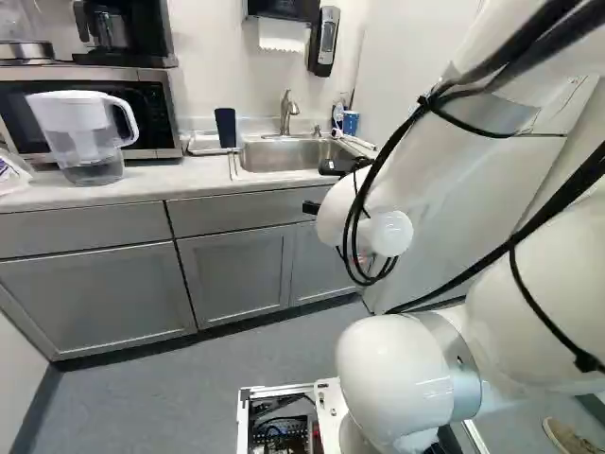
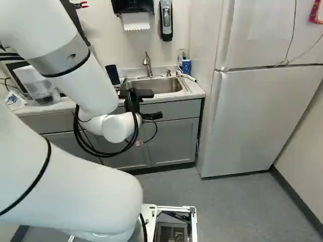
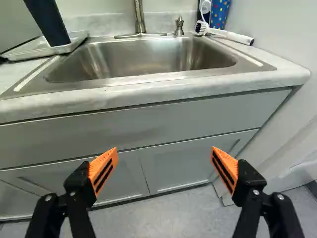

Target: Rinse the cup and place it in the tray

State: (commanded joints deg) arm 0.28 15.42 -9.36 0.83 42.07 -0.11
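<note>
1. The counter (image 3: 148, 99) and its sink (image 3: 143, 57) lie ahead of and above your hand (image 3: 163, 168).
2. The tray (image 3: 44, 47) sits beside the sink.
3. The dark cup (image 3: 47, 20) stands on the tray, tilted.
4. The hand is spread, holding nothing.

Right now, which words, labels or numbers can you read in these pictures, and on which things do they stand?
None can be read.
White packet on the counter: print too blurred.
Blue patterned cup behind the steel sink: only pattern, no words.
Black microwave oven: no legible label.
</note>
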